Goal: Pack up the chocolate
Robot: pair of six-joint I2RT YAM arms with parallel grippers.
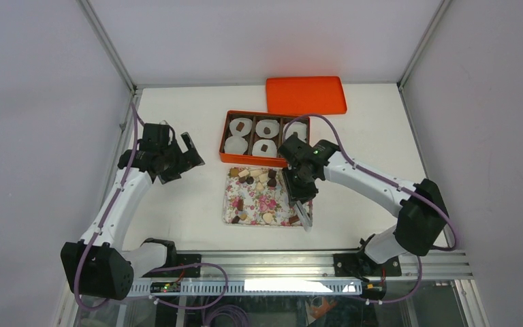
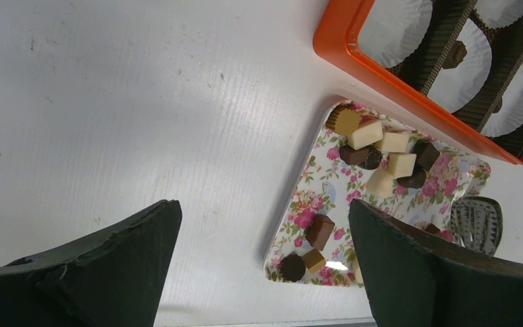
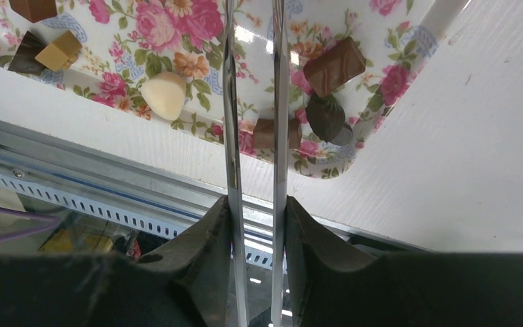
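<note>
Chocolate (image 3: 264, 133), one small brown square, lies right between the blades of the tongs (image 3: 229, 102), out ahead of the right gripper (image 3: 255, 204), at the near edge of the flowered tray (image 3: 177, 68). Its long side runs across the blades; whether they're pinching it, I can't tell. The gripper's fingers are squeezed narrow around the tong arms and touch nothing else. Just to the right a brown bar (image 3: 334, 65) lies slantwise, and more pieces are scattered further up the tray. Beyond, the orange box (image 1: 252, 161) holds several pieces in paper cups (image 1: 235, 144). The left gripper (image 2: 262, 211) hangs wide open and empty over the table (image 2: 143, 102).
</note>
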